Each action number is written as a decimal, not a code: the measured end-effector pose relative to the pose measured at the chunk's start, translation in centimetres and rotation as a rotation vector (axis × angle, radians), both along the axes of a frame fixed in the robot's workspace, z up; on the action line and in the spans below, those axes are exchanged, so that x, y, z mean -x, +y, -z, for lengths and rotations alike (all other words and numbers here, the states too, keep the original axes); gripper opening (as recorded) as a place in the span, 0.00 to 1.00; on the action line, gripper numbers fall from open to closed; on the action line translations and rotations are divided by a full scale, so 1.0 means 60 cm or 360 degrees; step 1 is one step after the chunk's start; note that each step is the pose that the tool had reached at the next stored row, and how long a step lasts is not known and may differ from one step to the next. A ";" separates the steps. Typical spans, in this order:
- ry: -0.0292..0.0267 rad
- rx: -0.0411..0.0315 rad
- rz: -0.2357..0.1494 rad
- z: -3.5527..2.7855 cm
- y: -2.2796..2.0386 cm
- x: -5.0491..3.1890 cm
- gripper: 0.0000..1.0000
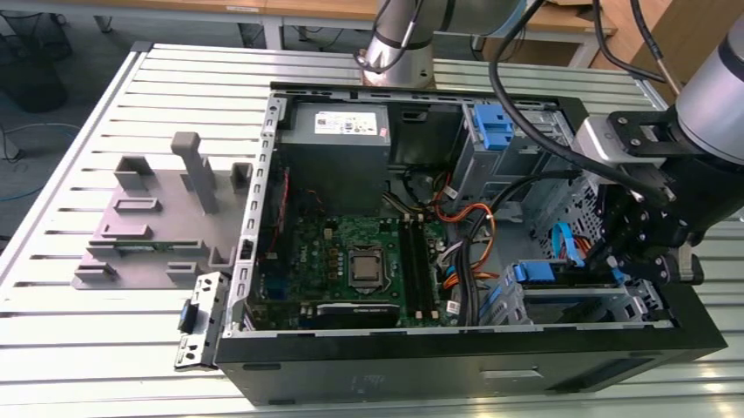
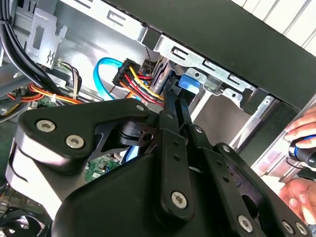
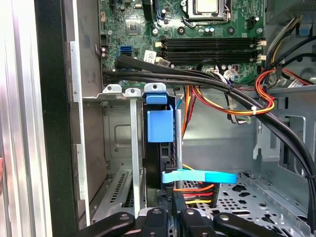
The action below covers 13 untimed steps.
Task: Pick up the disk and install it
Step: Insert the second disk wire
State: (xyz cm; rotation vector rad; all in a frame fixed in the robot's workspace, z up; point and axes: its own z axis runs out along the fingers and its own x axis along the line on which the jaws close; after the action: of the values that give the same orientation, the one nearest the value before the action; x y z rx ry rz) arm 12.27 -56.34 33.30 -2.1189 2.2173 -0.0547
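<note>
The disk (image 3: 159,165) stands edge-on in the drive cage at the computer case's front corner, its blue carrier tab (image 3: 160,125) facing the motherboard. In the exterior view the carrier's blue edge (image 1: 546,272) shows at the top of that cage, on the exterior view's right. My gripper (image 1: 637,266) hangs over the cage beside it. In both wrist views the black fingers (image 2: 170,113) run close together toward the blue carrier (image 2: 186,83). The gripper (image 3: 170,213) looks shut on the disk's dark edge.
The open case (image 1: 465,366) holds a motherboard (image 1: 348,252), a grey power-supply box (image 1: 337,126), a bare blue bracket (image 1: 494,131) and thick cable bundles (image 3: 207,81). A blue flat cable (image 3: 200,176) crosses near the disk. A person's hand (image 2: 301,143) is beside the case. A grey fixture (image 1: 163,218) stands on the table.
</note>
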 end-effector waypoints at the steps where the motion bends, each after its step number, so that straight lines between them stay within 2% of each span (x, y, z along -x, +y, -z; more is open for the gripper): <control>1: 0.00000 0.0000 0.0000 0.000 0.0000 0.000 0.16; 9: 0.00001 -0.0001 0.0001 0.002 0.0000 0.000 0.16; 13: 0.00001 -0.0002 0.0001 -0.003 0.0000 0.000 0.16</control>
State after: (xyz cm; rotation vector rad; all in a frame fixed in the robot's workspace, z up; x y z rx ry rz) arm 12.26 -56.34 33.45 -2.1175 2.2178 -0.0536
